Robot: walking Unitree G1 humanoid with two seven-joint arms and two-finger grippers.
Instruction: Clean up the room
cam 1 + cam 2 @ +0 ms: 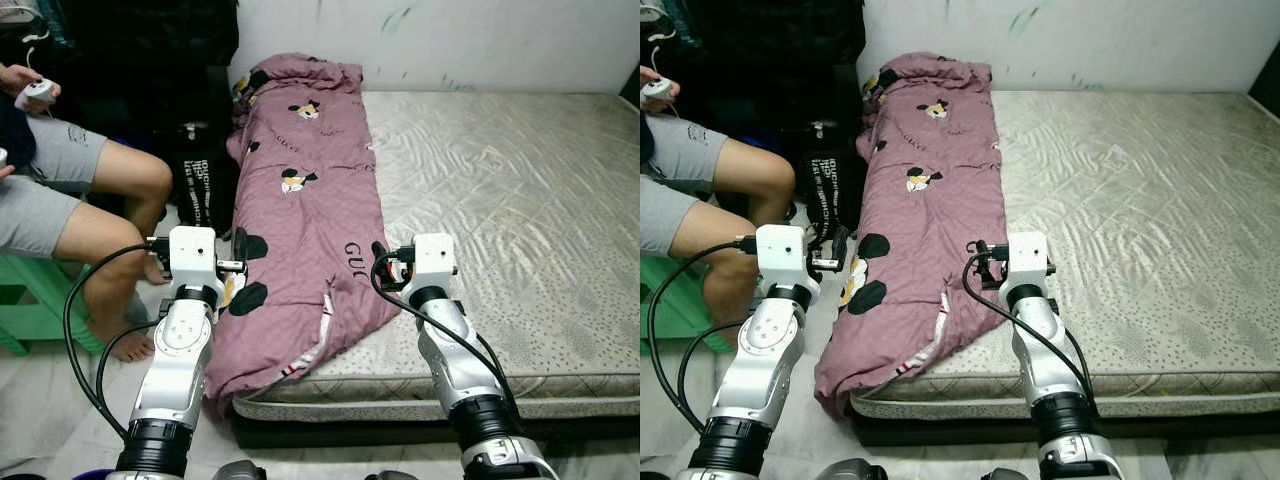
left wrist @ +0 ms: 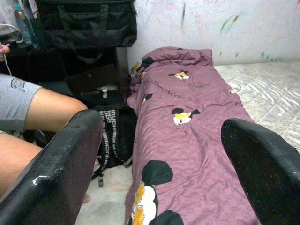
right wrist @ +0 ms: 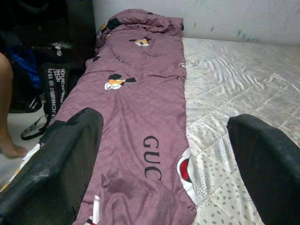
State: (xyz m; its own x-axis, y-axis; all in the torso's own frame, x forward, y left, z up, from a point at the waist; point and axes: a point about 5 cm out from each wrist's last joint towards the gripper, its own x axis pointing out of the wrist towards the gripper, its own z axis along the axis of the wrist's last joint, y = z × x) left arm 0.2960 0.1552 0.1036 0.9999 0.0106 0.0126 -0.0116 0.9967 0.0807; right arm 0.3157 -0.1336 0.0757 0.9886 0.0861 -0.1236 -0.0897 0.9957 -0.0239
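Observation:
A long purple blanket [image 1: 300,200] with cartoon prints lies along the left side of the bare mattress [image 1: 500,200], and its near end hangs over the mattress's front left corner. My left gripper [image 1: 238,262] hovers at the blanket's left edge, and its fingers [image 2: 61,173] are spread wide over the cloth. At the blanket's right edge near the "GUC" lettering [image 3: 152,157] is my right gripper [image 1: 385,268], also open with nothing between its fingers [image 3: 65,159].
A person [image 1: 70,190] sits on a green stool [image 1: 30,300] to the left, holding a white controller [image 1: 36,94], with bare feet on the floor near my left arm. A black bag [image 1: 205,185] stands between the person and the bed. Dark luggage [image 2: 86,23] is stacked against the wall.

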